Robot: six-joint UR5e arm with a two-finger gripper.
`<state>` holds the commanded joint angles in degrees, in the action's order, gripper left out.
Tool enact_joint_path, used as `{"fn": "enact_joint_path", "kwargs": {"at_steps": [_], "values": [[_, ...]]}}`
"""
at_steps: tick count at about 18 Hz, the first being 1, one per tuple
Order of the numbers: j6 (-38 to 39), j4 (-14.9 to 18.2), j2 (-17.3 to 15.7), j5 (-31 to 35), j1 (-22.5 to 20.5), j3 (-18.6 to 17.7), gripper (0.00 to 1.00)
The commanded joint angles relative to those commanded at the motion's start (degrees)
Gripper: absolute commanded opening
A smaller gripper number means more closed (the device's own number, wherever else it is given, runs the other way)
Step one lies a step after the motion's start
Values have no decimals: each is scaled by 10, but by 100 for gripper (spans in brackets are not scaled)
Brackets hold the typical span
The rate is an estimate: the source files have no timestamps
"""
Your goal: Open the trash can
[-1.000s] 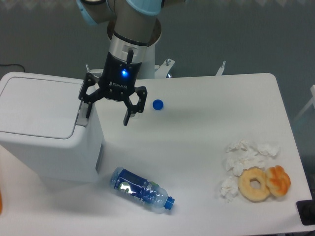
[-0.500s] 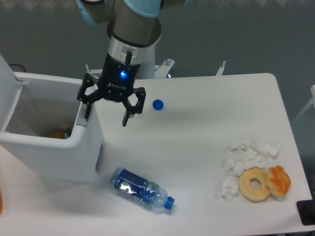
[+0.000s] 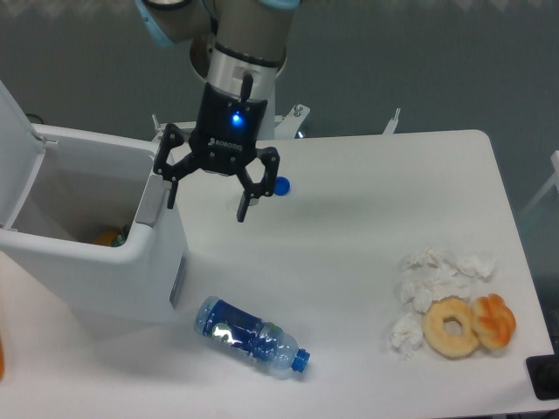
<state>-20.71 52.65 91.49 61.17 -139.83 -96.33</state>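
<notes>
Lid (image 3: 16, 144) of the trash can (image 3: 96, 253) stands swung up at the far left edge of the view, and the white bin's mouth lies open, with something orange and something green showing at the bottom. The bin sits at the left end of the table (image 3: 367, 209). Judged from this, the opening itself is done and the step in hand is the getaway. The gripper (image 3: 208, 197) hangs just beside the bin's right wall, above the grey push tab (image 3: 150, 202), jaws spread wide and holding nothing; one finger is near the tab, though contact cannot be told from this angle. The next move probably calls for a clean lift up and away, without brushing the rim or knocking the lid.

The table is white and smooth. On it lie a blue bottle cap (image 3: 280, 184) partly behind a finger, a clear bottle with blue label (image 3: 251, 336) on its side near the bin's front corner, crumpled tissues (image 3: 437, 279), and two doughnuts (image 3: 470, 324) touching each other at the right. Behind is a plain grey wall (image 3: 419, 61).
</notes>
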Motion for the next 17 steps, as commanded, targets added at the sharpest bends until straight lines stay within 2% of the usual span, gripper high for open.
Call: {"fn": "enact_joint_path", "kwargs": {"at_steps": [2,5,8,13,17], "values": [[-56,0,7,10,-4,0,100],[-152,-2,27,81,-3,1,100],[-252,-3,48,108,-3,9,100],[-305,-7,70,162,-3,14,100],[-307,-8,83,169,-2,20,100]]}}
